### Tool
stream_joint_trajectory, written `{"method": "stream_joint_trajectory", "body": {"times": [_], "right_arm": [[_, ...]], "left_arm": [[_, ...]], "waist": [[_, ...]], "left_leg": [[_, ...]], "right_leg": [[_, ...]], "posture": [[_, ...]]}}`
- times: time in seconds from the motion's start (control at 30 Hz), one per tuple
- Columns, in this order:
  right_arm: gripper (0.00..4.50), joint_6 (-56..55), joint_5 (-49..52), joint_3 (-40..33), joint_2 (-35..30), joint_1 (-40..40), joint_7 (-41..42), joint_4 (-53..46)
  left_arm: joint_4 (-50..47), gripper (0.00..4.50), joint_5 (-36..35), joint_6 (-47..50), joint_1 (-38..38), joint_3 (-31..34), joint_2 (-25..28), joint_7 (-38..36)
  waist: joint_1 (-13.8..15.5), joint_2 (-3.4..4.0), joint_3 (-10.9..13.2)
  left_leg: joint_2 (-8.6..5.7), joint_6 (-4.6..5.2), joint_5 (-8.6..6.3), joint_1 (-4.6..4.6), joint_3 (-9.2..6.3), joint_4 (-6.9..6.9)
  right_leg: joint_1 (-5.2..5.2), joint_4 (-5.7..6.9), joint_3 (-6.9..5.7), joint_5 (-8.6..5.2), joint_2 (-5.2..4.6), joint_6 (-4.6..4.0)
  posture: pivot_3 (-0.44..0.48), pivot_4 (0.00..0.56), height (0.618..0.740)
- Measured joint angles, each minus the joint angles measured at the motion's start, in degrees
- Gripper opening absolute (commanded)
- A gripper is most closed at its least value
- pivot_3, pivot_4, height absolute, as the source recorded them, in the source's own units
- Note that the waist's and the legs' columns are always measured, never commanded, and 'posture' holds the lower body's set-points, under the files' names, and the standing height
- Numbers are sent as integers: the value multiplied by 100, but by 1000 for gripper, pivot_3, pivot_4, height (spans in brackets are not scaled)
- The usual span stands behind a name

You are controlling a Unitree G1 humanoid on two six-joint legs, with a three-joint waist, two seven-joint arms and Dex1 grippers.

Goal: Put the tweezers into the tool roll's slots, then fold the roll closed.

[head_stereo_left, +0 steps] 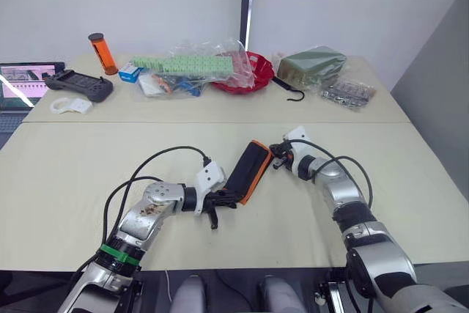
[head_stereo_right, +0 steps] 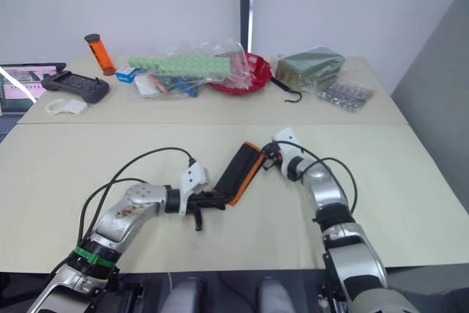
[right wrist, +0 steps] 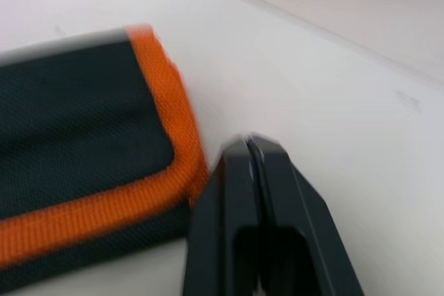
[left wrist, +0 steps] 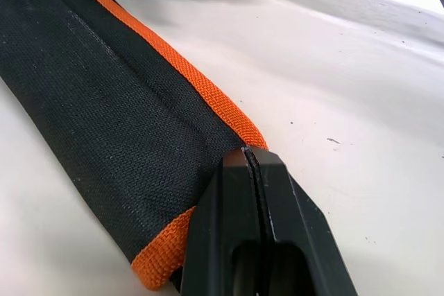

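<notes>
Now the tool roll (head_stereo_left: pixel 249 171) lies folded shut on the near table (head_stereo_left: pixel 66 181), a long black bundle with orange binding, slanting from about 7 o'clock up toward 1 o'clock between the two arms. The left gripper (head_stereo_left: pixel 222 199) sits at the roll's lower end — its jaws pressed together, the tip right against the orange corner in the left wrist view, though whether any fabric is pinched cannot be told. The right gripper (head_stereo_left: pixel 277 157) is at the roll's upper end, at about 2 o'clock from the roll's middle; its jaws are likewise together, just beside the orange-bound corner (right wrist: pixel 163 136), with contact unclear. No slots or tweezers can be made out on the folded roll.

Across the far table, toward 12 o'clock, sit an orange cylinder (head_stereo_left: pixel 102 53), a black handheld controller (head_stereo_left: pixel 79 84), a red bowl (head_stereo_left: pixel 253 71) half under clear plastic bags (head_stereo_left: pixel 192 69), a black hook (head_stereo_left: pixel 292 91) and an olive-green bag (head_stereo_left: pixel 311 66) — all well apart from the roll.
</notes>
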Motion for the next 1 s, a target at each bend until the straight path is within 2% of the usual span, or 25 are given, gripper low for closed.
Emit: {"method": "stream_joint_trajectory", "body": {"times": [0.13,0.2,0.33,0.4,0.47,0.5,0.67,0.73,0.8,0.9,1.0], "right_arm": [[0,-240,38,-162,85,5,39,111],[0,-391,195,-317,111,155,179,-65],[0,-381,658,-655,37,603,628,-909],[0,-191,787,-705,-185,749,814,-1441],[0,-60,863,-813,-472,818,915,-1835],[545,21,903,-893,-647,847,992,-2041],[2153,292,1052,-928,-1240,1247,1548,-2827],[2776,441,1177,-1013,-1516,1520,1741,-3046],[3510,615,1239,-1185,-1814,1762,1875,-3169],[4473,735,1401,-1331,-2003,2046,2041,-3473],[4473,821,1478,-1466,-2124,2391,2113,-3626]], "left_arm": [[14,24,-74,5,19,130,-17,-2],[6,24,-444,136,165,429,-163,-46],[-316,24,-1317,530,229,1356,-368,187],[-486,555,-1528,685,112,1838,-196,378],[-551,1169,-1577,733,112,2198,82,484],[-555,1552,-1570,717,135,2330,202,525],[-225,3221,-1166,180,557,2817,881,628],[-12,3828,-930,-191,900,3111,1268,638],[246,4491,-813,-439,1114,3496,1438,689],[323,4500,-742,-698,1401,3893,1560,784],[320,4500,-653,-876,1793,4143,1653,825]], "waist": [[1,-1,-1],[-3,13,12],[9,42,80],[9,45,93],[-5,49,97],[-3,52,100],[-5,50,117],[-2,53,132],[14,54,148],[33,45,159],[30,45,159]], "left_leg": [[0,0,0,-2,-1,3],[1,0,0,-26,-1,3],[-4,2,3,-161,-10,25],[-15,1,3,-202,-8,36],[-14,1,2,-196,-7,24],[-14,1,3,-195,-7,20],[-8,1,3,-192,-4,16],[-7,1,3,-193,0,16],[-7,1,3,-196,4,17],[-5,0,4,-196,3,20],[-5,0,4,-196,4,18]], "right_leg": [[-2,0,-1,-13,0,25],[-22,-1,-1,-12,0,23],[-159,39,-2,30,0,0],[-217,87,7,32,-7,0],[-217,86,6,34,-6,-2],[-218,83,6,33,-6,-2],[-217,68,4,30,-1,-3],[-217,60,6,29,-3,-4],[-217,48,6,29,-5,-4],[-214,48,4,29,-5,-4],[-214,47,5,29,-6,-4]], "posture": [[0,150,740],[0,150,740],[0,150,740],[0,150,740],[0,150,740],[0,150,740],[0,150,740],[0,150,740],[0,150,740],[0,150,740],[0,150,740]]}}
